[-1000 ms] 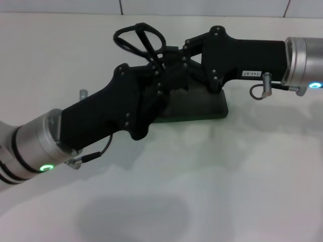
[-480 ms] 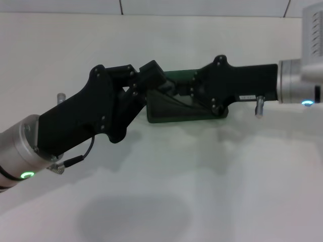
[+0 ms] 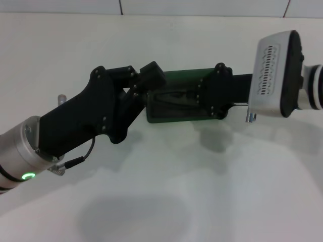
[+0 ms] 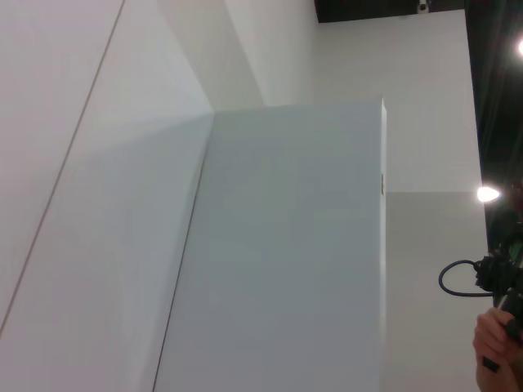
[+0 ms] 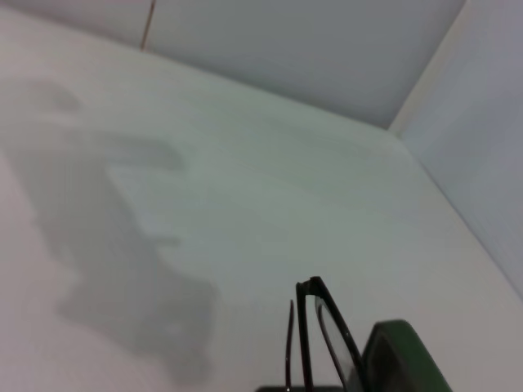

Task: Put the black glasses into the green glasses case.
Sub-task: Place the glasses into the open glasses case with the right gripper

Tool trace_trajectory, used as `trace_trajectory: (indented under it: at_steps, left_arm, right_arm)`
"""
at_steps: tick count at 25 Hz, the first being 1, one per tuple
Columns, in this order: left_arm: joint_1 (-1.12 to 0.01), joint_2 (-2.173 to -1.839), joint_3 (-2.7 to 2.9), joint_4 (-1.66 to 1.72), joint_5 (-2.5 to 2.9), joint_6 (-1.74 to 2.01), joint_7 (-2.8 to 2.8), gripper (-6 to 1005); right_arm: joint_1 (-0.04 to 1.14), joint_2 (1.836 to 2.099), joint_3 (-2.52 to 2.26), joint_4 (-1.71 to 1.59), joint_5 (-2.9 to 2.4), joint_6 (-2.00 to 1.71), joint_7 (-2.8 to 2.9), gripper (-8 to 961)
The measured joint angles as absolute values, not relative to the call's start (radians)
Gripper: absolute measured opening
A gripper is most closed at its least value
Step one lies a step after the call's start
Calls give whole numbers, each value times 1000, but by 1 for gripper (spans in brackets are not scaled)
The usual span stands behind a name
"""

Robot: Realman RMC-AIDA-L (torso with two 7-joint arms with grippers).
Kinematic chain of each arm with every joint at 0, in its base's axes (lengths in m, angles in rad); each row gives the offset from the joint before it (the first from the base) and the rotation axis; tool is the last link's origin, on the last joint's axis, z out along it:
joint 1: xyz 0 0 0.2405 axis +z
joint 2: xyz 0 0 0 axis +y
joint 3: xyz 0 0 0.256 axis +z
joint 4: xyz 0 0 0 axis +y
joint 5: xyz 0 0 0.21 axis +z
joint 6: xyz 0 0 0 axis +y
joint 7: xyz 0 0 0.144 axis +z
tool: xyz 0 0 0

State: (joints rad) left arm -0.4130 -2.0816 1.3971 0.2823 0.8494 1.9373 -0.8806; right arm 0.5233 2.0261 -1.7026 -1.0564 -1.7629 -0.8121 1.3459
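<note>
- Head view: left hand (image 3: 151, 83) and right hand (image 3: 194, 96) meet over the open green glasses case (image 3: 186, 113); grips cannot be told.
- Right wrist view: black glasses (image 5: 315, 339), likely light, fragile; best held by the frame.

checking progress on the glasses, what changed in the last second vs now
The black glasses, a second ago raised above both grippers, now sit down at the green glasses case. The right gripper rolled its wrist over at the case. The left gripper drew back a little. The case stayed put.

both arms reach inward, left gripper (image 3: 151, 80) facing right gripper (image 3: 194, 96).
</note>
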Motion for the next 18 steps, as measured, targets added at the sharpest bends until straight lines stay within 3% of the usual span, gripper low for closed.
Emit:
trace_trajectory:
  at_steps: [18]
  left_arm:
    - [-412,-2085,1385,281,849,1927,-876,42]
  right_arm:
    - [609,2028,-1773,-967,-1829,-671,1349,53]
